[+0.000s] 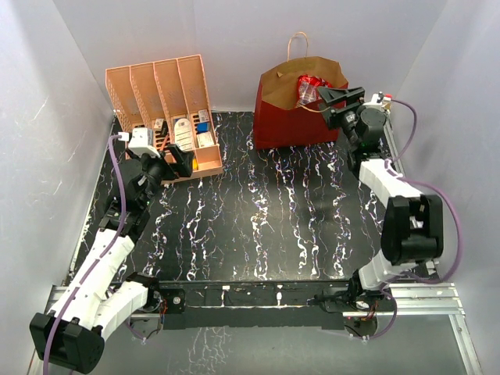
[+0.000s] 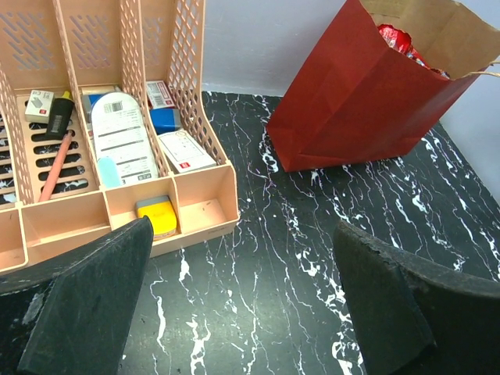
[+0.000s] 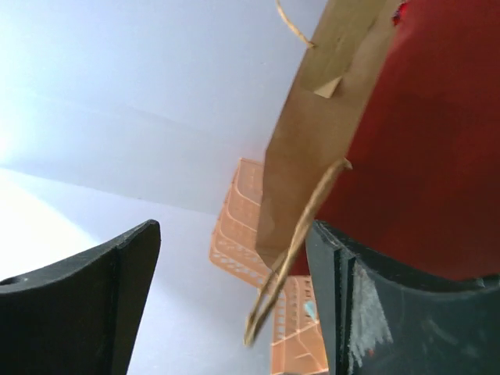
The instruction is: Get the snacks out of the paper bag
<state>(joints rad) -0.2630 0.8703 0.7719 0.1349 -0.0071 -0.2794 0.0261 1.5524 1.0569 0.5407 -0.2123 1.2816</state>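
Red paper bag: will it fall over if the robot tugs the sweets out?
The dark red paper bag stands tall, and the red-and-clear crinkly sweets bag sits high at its mouth, so a sideways tug could tip it. Its creased paper rim probably bends easily.

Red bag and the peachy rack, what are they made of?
The bag looks like paper: matte dark red outside, brown kraft inside, with creased folds. The rack is probably moulded plastic: smooth peach walls with a regular grid of holes.

Plain white walls enclose a black tabletop veined with white marbling.
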